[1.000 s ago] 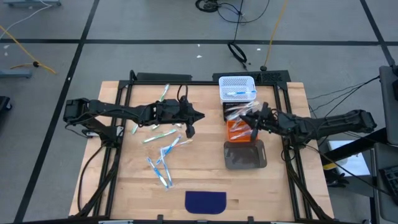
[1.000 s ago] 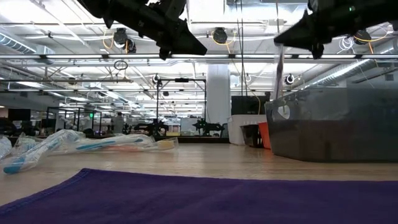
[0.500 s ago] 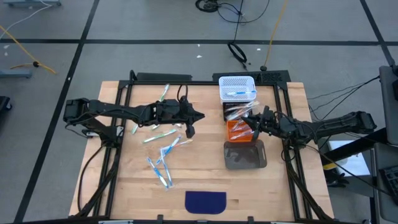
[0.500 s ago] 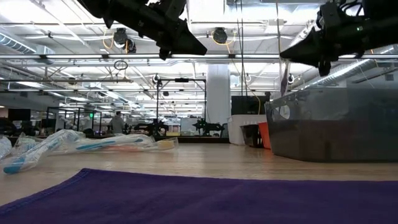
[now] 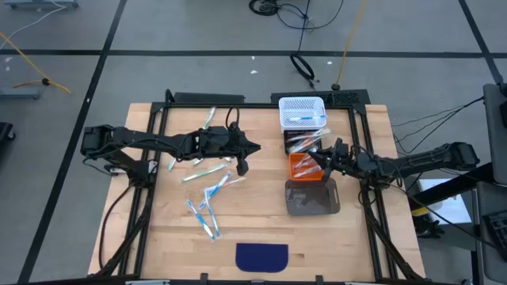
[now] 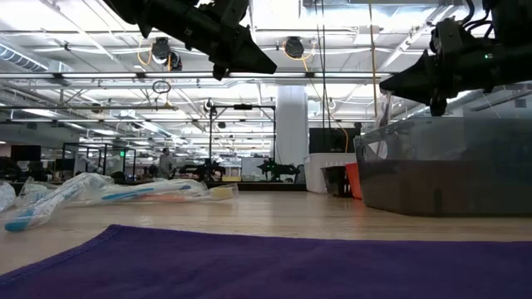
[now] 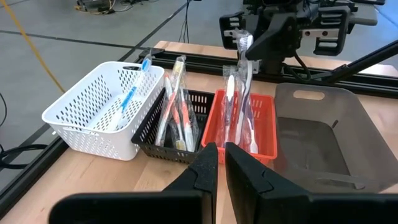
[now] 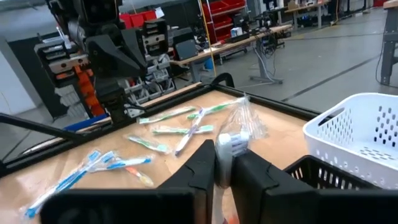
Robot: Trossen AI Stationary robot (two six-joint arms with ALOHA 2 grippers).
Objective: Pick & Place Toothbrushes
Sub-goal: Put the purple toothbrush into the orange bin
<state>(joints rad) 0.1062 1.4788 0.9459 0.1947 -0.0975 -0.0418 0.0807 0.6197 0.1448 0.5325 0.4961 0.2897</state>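
Observation:
My right gripper (image 5: 317, 157) hovers above the orange bin (image 7: 268, 127), shut on a white toothbrush (image 7: 243, 81) in a clear wrapper. Another wrapped toothbrush (image 7: 230, 102) stands inside that bin. The black basket (image 7: 200, 99) holds orange-red ones (image 7: 180, 106), and the white basket (image 7: 87, 112) a blue one (image 7: 132, 93). Several loose toothbrushes (image 5: 204, 170) lie on the wood left of the bins. Above them, at mid table, my left gripper (image 5: 255, 148) hangs shut with nothing in it. My right gripper pinches the toothbrush near its brush-head end (image 8: 230, 144) between its two fingers, which reach in roughly level from the table's right side and lie across it. The toothbrush hangs nearly upright below the fingers, and its lower end (image 7: 249, 140) is down inside the orange bin.
A grey bin (image 5: 312, 198) stands just nearer than the orange one. A purple cloth (image 5: 262, 256) lies at the table's near edge. A black frame (image 5: 238, 101) runs round the table's sides and back.
My right gripper has sunk toward the orange bin and drawn back a little toward the table's right edge. The toothbrush has gone down with it, still upright, and its lower end now dips into the bin.

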